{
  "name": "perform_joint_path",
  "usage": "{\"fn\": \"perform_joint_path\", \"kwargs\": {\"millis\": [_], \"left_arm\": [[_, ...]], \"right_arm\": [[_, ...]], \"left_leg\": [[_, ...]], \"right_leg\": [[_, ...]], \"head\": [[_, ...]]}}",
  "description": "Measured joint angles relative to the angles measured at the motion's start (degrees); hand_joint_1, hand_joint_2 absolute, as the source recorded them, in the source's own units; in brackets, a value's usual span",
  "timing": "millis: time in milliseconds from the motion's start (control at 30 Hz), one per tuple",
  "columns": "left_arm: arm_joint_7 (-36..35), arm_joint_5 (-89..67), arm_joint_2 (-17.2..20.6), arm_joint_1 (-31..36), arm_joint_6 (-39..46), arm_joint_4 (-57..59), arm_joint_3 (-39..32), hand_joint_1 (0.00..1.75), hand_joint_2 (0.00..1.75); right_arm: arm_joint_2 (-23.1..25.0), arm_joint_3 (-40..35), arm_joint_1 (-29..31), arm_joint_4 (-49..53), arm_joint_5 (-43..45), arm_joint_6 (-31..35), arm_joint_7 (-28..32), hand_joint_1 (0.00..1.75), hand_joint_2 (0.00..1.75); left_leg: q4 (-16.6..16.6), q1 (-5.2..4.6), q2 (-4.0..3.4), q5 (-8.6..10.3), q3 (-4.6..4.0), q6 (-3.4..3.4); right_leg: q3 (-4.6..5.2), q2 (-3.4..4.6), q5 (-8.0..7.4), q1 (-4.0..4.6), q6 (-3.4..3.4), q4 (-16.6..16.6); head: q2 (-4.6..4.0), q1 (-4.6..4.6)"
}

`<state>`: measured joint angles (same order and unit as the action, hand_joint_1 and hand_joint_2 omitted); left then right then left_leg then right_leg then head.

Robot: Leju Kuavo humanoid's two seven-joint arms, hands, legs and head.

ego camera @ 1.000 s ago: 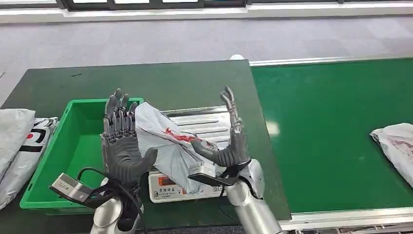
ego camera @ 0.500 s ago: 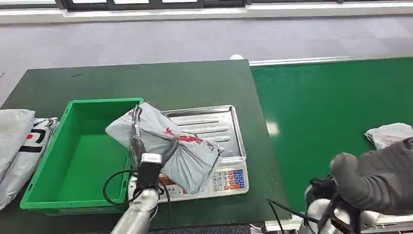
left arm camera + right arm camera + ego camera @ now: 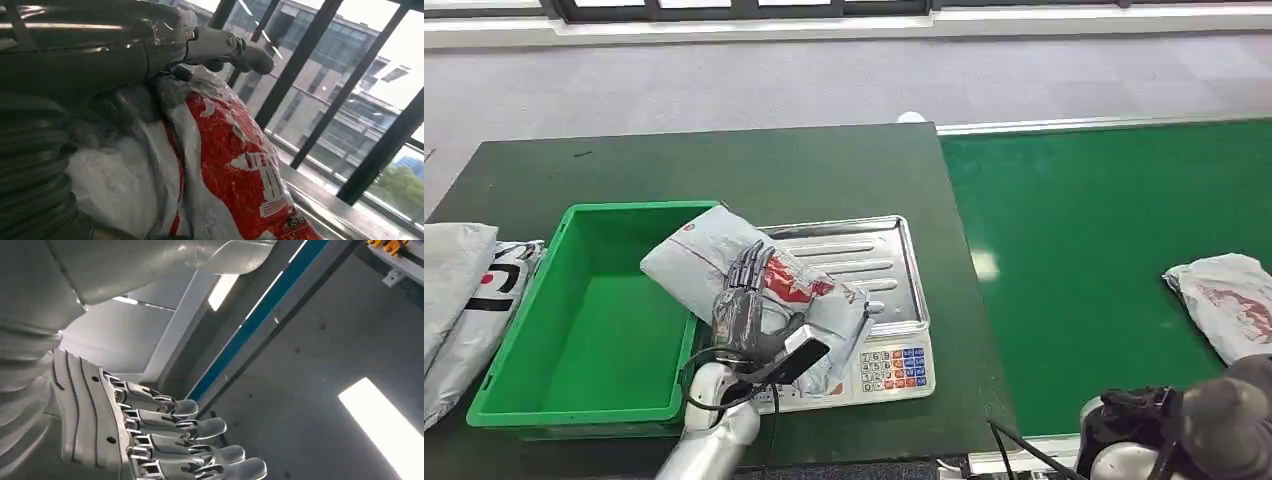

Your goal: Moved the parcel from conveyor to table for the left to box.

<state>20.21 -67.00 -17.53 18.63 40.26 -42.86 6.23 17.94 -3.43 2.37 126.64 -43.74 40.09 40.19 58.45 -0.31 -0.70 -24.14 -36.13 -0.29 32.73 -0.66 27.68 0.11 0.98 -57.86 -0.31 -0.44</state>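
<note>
A grey parcel (image 3: 714, 265) with red print lies tilted across the scale's steel tray (image 3: 879, 262) and the right rim of the green box (image 3: 584, 320). My left hand (image 3: 746, 308) rests on top of the parcel with its fingers stretched out over it. The left wrist view shows the fingers (image 3: 235, 47) lying straight along the crumpled parcel (image 3: 225, 155), not curled around it. My right hand (image 3: 1224, 420) hangs low at the bottom right, off the table. Its fingers (image 3: 200, 430) are extended and hold nothing.
The scale's keypad (image 3: 894, 368) faces me at the table's front edge. Another grey parcel (image 3: 1229, 305) lies on the green conveyor belt (image 3: 1104, 230) at the right. Two more parcels (image 3: 464, 290) lie at the left of the dark table (image 3: 764, 170).
My left hand has turned and come down onto the parcel. My right arm has dropped to the bottom right corner. The parcel on the belt has shifted slightly left.
</note>
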Motion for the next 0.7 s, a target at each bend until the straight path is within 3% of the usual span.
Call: {"fn": "perform_joint_path", "kwargs": {"millis": [167,400,567,700], "left_arm": [[-8.39,-7.69,-1.2,3.62,-0.68,6.97,-0.04,1.75,1.75],[-10.33,-9.04,-1.86,5.09,-0.48,10.62,-0.04,1.75,1.75],[-8.5,-7.93,-1.92,4.89,0.2,9.2,-0.13,1.75,1.75],[-0.57,-4.09,-1.29,1.71,0.09,-1.36,-2.3,1.75,1.75]], "right_arm": [[0.0,0.0,0.01,-0.11,0.22,-0.02,0.04,0.0,1.75],[0.0,0.0,0.07,-0.59,1.03,-0.02,0.13,0.0,1.75],[-0.02,0.04,0.13,-1.18,1.16,-0.02,0.13,0.0,1.75],[-0.07,0.04,0.19,-1.71,1.22,-0.02,0.02,0.0,1.75]], "left_leg": [[-0.03,-0.01,0.06,-0.06,0.35,0.07],[-0.04,-0.05,0.13,-0.08,0.68,0.14],[-0.04,-0.08,0.13,-0.07,0.71,0.15],[-0.03,-0.07,-0.06,0.01,0.48,0.1]], "right_leg": [[-0.33,-0.08,0.08,-0.01,-0.05,0.0],[-0.7,-0.15,0.14,-0.02,-0.12,0.0],[-0.77,-0.15,0.13,-0.02,-0.16,0.0],[-0.47,0.03,-0.04,-0.02,-0.06,0.0]], "head": [[0.0,0.0],[0.0,0.0],[0.0,0.0],[0.0,0.0]]}}
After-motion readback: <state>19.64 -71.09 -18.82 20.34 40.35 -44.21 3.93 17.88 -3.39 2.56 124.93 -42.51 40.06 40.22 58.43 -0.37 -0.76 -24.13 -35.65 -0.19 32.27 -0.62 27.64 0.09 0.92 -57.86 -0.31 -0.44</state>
